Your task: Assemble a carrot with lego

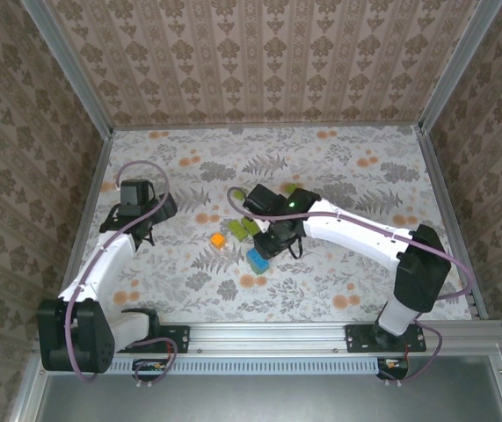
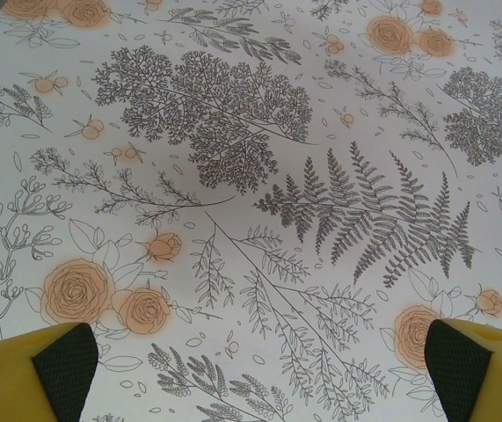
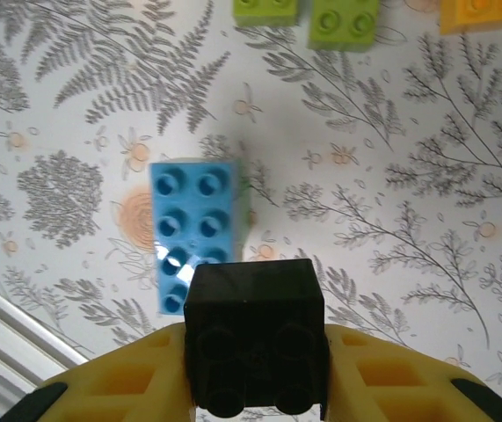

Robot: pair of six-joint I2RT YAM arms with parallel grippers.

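This looks like a robotics lab cell, not a lived-in room. Bare aluminium posts [image 1: 68,70] frame a small booth. Its walls [image 1: 268,53] are flat panels papered in a damask print, and the table [image 1: 338,158] wears a printed floral sheet. A left arm [image 1: 101,264] and a right arm [image 1: 356,230], both white, are bolted to a metal rail [image 1: 268,336] at the near edge. Purple cables [image 1: 451,259] loop along them, and toy lego bricks [image 1: 251,227] lie between.

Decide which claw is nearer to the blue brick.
Right. The right claw, gripping a black brick, hangs over one end of the blue brick; the left claw stands open well off to its left, over the tablecloth.
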